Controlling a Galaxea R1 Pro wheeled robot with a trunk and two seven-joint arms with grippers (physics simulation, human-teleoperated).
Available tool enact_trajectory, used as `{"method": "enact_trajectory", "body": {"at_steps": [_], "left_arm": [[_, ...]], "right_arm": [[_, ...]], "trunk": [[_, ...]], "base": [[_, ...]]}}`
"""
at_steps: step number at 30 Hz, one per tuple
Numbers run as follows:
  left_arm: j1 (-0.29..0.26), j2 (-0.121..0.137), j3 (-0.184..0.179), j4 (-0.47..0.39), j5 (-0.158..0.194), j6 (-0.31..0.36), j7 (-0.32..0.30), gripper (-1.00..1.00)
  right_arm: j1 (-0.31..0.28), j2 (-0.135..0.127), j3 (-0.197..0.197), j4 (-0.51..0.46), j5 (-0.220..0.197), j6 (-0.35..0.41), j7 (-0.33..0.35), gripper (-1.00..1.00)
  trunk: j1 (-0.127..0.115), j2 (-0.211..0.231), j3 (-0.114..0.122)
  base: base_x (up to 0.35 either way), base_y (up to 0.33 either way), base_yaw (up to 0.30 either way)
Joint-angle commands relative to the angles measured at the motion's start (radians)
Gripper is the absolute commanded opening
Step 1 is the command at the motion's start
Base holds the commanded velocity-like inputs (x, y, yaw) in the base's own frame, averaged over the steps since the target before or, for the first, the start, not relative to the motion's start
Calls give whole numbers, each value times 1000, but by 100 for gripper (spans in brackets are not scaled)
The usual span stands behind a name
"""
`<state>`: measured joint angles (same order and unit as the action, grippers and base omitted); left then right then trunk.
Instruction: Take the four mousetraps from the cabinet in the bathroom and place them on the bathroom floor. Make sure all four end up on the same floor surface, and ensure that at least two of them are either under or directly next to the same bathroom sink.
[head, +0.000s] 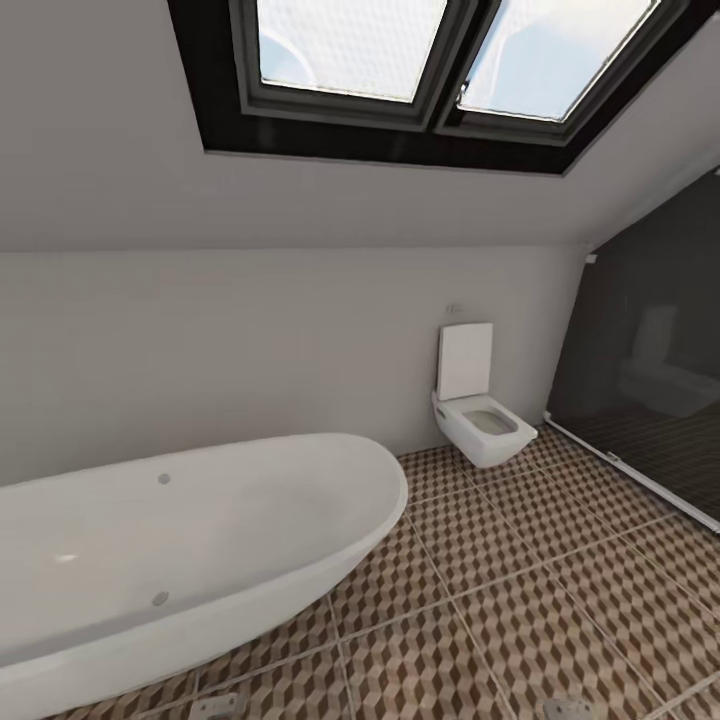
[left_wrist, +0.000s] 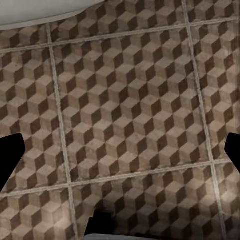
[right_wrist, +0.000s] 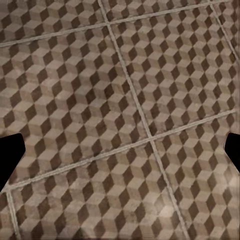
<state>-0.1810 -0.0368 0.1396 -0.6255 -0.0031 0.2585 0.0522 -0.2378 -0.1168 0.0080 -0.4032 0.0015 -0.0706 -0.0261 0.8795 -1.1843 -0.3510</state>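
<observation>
- Head view: bathroom under a sloped ceiling w/ a skylight (head: 440, 60). White oval bathtub (head: 180, 540) at lower left, wall-hung toilet (head: 478, 405) w/ lid up against the back wall, dark glass shower screen (head: 650, 370) at right. Bathroom floor (head: 530, 590), cube-pattern tiles, runs between them. Two small grey bits at the bottom edge are probably arm parts; too cropped to tell.
- No mousetraps, cabinet or bathroom sink in this view, so the robot looks to be in transit or searching; fetch step judged not yet begun.
- Left wrist view: left gripper (left_wrist: 120, 150) points down at bare tile, dark fingertips (left_wrist: 11, 152) at both side edges, so jaws stand wide, nothing between them. White curved edge at a corner is likely the tub rim.
- Right wrist view: right gripper (right_wrist: 120, 150) likewise over bare tile, tips at the side edges, jaws wide and holding nothing.
- Risks: tub sits close on the left, so a turn of the base could clip it w/ the base or left arm. Tub could be mistaken for the sink, or traps dropped on the dark shower floor = wrong surface. Facing away from the cabinet costs time.
</observation>
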Motion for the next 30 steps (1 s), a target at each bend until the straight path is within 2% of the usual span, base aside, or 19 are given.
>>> {"method": "enact_trajectory", "body": {"at_steps": [1, 30], "left_arm": [[0, 0, 0, 0, 0, 0, 0, 100], [0, 0, 0, 0, 0, -1, 0, 100]], "right_arm": [[0, 0, 0, 0, 0, 0, 0, 100], [0, 0, -6, 0, -2, 0, 0, 100]], "trunk": [[-4, 7, 3], [-115, 210, 94]], "base": [[0, 0, -221], [0, 0, -272]]}}
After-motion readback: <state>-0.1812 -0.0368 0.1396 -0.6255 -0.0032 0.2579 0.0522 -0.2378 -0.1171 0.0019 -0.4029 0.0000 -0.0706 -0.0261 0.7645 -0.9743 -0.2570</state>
